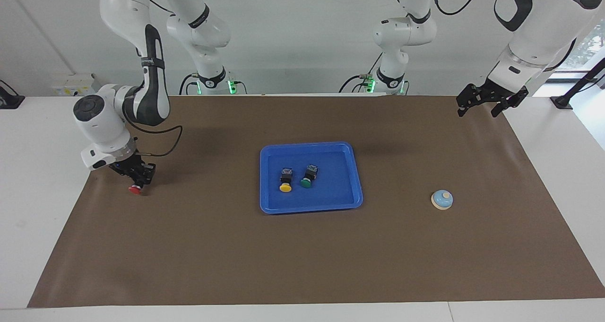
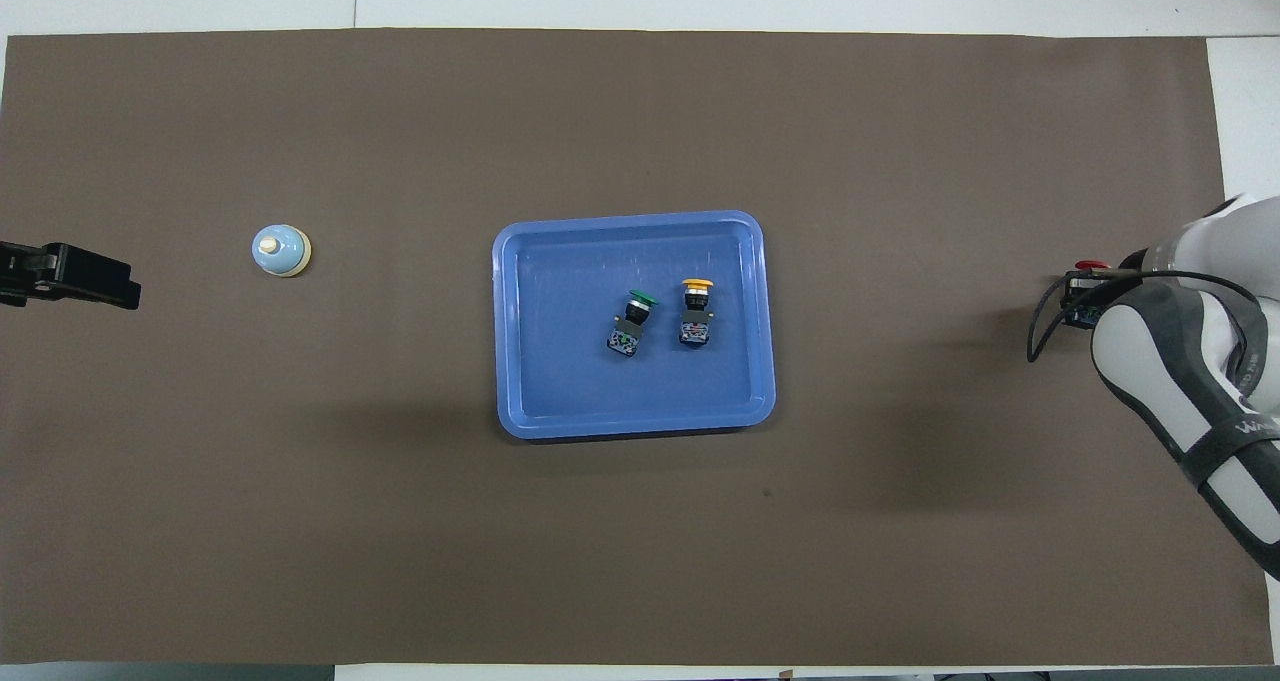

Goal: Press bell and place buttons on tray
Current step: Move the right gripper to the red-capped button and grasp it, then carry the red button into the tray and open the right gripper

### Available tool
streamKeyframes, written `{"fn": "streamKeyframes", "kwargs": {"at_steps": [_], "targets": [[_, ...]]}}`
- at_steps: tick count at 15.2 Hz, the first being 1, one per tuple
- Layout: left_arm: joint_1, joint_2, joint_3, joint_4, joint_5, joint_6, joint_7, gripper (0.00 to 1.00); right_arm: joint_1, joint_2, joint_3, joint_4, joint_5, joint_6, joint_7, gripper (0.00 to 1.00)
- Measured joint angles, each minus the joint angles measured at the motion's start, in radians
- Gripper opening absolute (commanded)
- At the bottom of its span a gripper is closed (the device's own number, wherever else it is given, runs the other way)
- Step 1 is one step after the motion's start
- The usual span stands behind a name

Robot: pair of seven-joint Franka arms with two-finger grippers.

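Facing the robots, you see the right gripper [image 1: 137, 180] clamped on the red-capped black push-button [image 1: 135, 189] at nine o'clock; the left gripper [image 1: 484, 102] waits spread wide, empty, at two o'clock.

From overhead, the shallow blue plastic tray [image 2: 520, 381] holds the green-capped button [image 2: 633, 319] and the yellow-capped button [image 2: 696, 309]; the light blue dome bell [image 2: 281, 250] sits toward nine o'clock.

I see a white table [image 1: 28, 218] with a brown mat [image 1: 236, 256] spread over most of it. On the mat: blue tray [image 1: 352, 173] mid-table, light blue bell [image 1: 442, 199] toward the left arm's end. The white tabletop shows bare past both ends of the mat. Red button at the right arm's end: can't tell if it touches the mat.
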Motion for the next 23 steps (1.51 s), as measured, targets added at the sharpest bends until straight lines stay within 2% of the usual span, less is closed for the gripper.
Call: {"fn": "streamKeyframes", "kwargs": {"at_steps": [3,8,12,16,19,23], "targets": [[0.0,0.0,0.0,0.0,0.0,0.0,0.0,1.0,0.155,-0.005,0.007,0.128,0.01,-0.157,0.194,0.0],[0.0,0.0,0.0,0.0,0.0,0.0,0.0,1.0,0.448,0.007,0.013,0.253,0.109,-0.243,0.432,0.0],[0.0,0.0,0.0,0.0,0.0,0.0,0.0,1.0,0.64,0.055,0.014,0.348,0.183,-0.243,0.614,0.0],[0.0,0.0,0.0,0.0,0.0,0.0,0.0,1.0,0.796,0.194,0.011,0.486,0.183,-0.228,0.772,0.0],[0.0,0.0,0.0,0.0,0.0,0.0,0.0,1.0,0.861,0.293,0.009,0.535,0.183,-0.148,0.806,0.0],[0.0,0.0,0.0,0.0,0.0,0.0,0.0,1.0,0.904,0.347,0.008,0.537,0.174,-0.059,0.806,0.0]]}}
